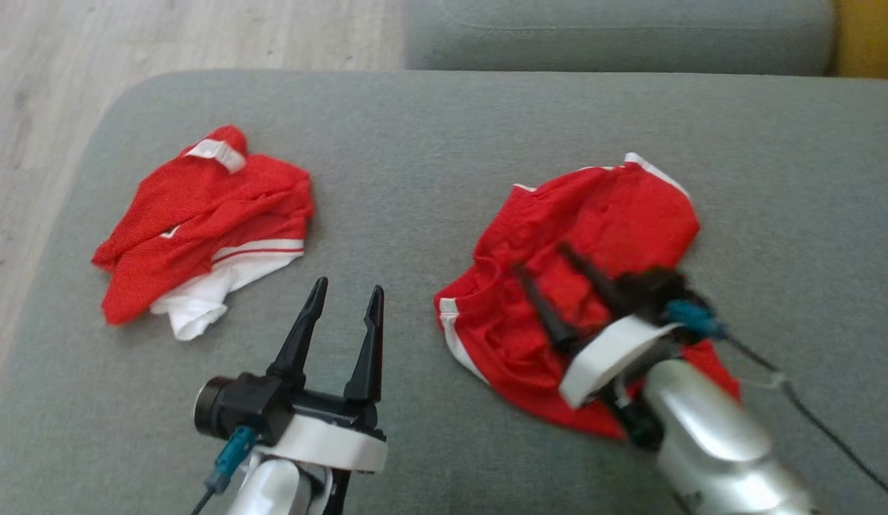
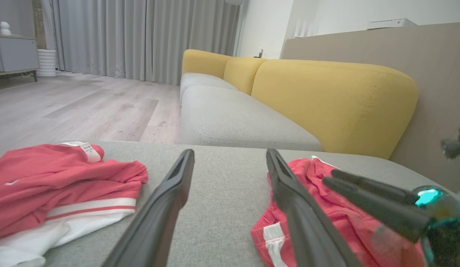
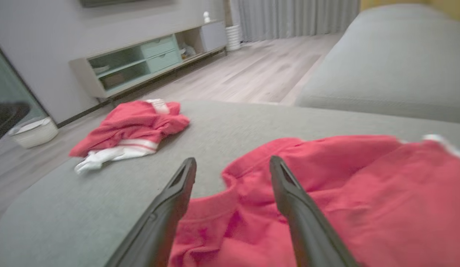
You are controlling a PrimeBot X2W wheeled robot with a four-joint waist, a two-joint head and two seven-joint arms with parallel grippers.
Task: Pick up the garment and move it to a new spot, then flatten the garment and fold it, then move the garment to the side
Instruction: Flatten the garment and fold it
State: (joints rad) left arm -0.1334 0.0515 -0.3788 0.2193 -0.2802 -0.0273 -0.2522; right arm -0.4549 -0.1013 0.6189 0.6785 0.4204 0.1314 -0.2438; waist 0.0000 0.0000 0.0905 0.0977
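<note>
On the grey sofa cushion (image 1: 415, 129) lie two crumpled red pieces. The one the coming move turns on is, by my judgement, the garment (image 1: 615, 214) in the right half of the head view, since the right hand (image 1: 542, 259) is directly over it. That hand is released, its two dark fingers spread and pointing toward the upper left of the frame. In the right wrist view the fabric lies under and between the fingers, and their tips reach about to its far rim. Whether the tips touch the cloth I cannot tell, and the arm is blurred in the head view. The garment's longer run seems to go from the white-striped edge at lower left toward the white trim at upper right, so the fingers lie across it rather than along it. The left hand (image 1: 348, 286) is also released and grasps nothing. It stands over bare cushion between the two pieces, beside the garment's left edge but apart from it. The second red garment (image 1: 200, 207), with white showing beneath, lies well apart at the left. The right arm is plainly the nearer one for the pick-up.
</note>
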